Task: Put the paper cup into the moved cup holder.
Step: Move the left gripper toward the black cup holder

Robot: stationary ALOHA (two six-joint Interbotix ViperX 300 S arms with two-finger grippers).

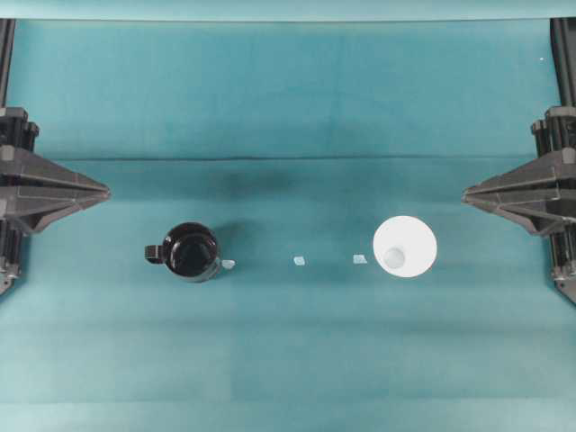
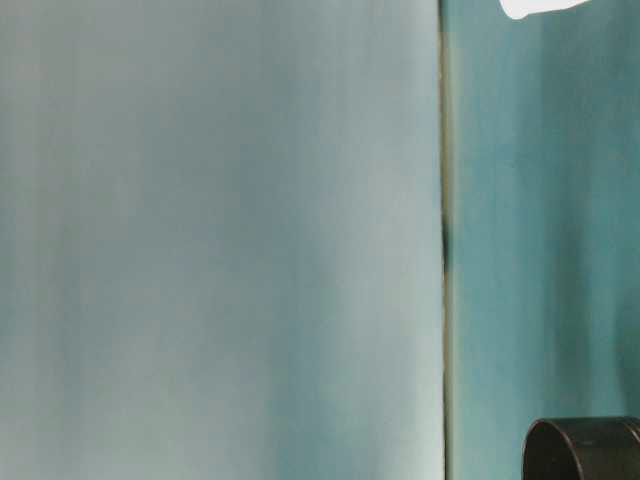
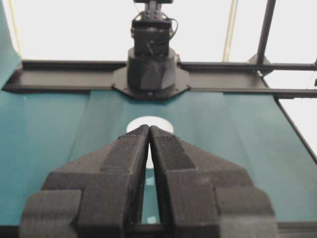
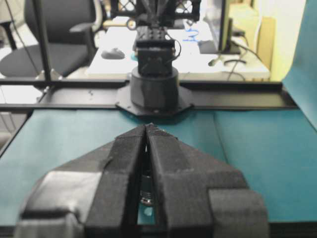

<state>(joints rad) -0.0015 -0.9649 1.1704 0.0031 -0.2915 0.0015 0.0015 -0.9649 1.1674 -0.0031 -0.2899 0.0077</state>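
The white paper cup stands upright on the teal cloth at the right of the overhead view. It also shows in the left wrist view, partly behind the fingertips, and at the top edge of the table-level view. The glossy black cup holder with a small handle stands at the left of the overhead view. Its rim shows at the bottom right of the table-level view, and a sliver shows in the right wrist view. My left gripper and right gripper are shut, empty, at the table's sides.
Three small pale tape marks lie in a row between holder and cup: one by the holder, one in the middle, one near the cup. The opposite arm's base stands beyond the cloth.
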